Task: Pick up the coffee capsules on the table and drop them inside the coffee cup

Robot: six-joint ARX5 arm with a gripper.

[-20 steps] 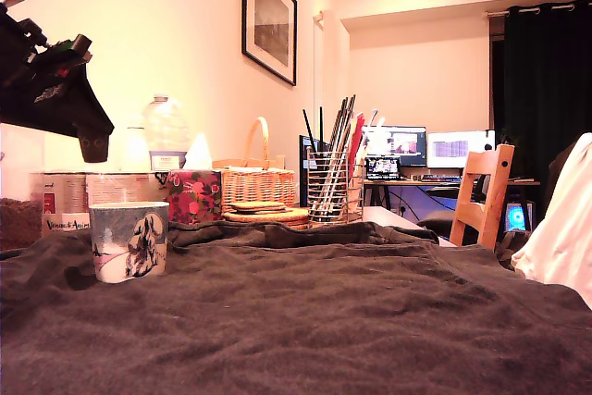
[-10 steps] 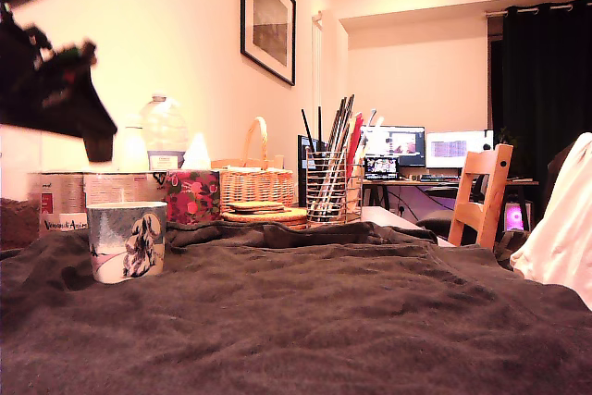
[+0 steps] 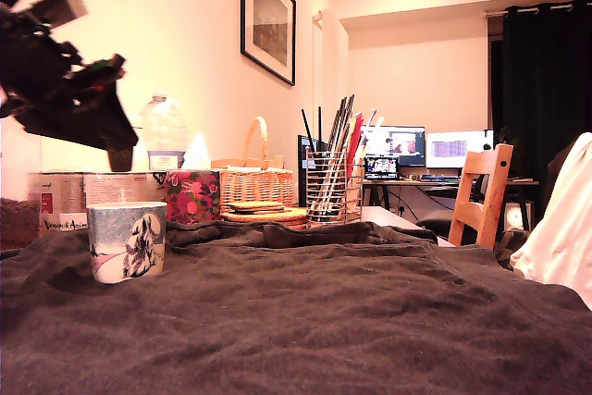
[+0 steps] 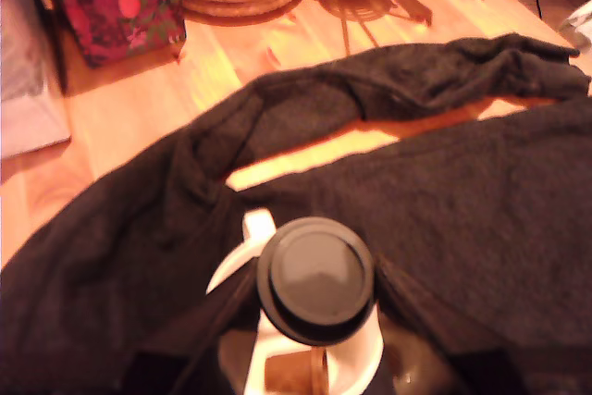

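Note:
A dark grey coffee capsule (image 4: 314, 277) is pinched between my gripper's (image 4: 314, 307) dark fingers (image 4: 217, 326), its round lid facing the wrist camera. Right beneath it is the coffee cup (image 4: 248, 240), white inside, with its handle showing. An orange-brown capsule (image 4: 294, 373) lies inside the cup. In the exterior view the pale blue cup (image 3: 128, 240) with a dark shaggy figure stands on the cloth-draped table (image 3: 324, 321) at the left. My gripper (image 3: 117, 153) hangs above it, with its hold hidden from this side.
Behind the cup stand a red floral container (image 3: 192, 196), a wicker basket (image 3: 257, 184), stacked woven coasters (image 3: 264, 213) and a wire utensil holder (image 3: 331, 187). Boxes and a plastic bottle (image 3: 165, 131) line the wall. A wooden chair (image 3: 483, 193) stands at the exterior view's right.
My arm has swung toward the exterior view's right and tilted downward, bringing the gripper over the cup. The cup has not moved.

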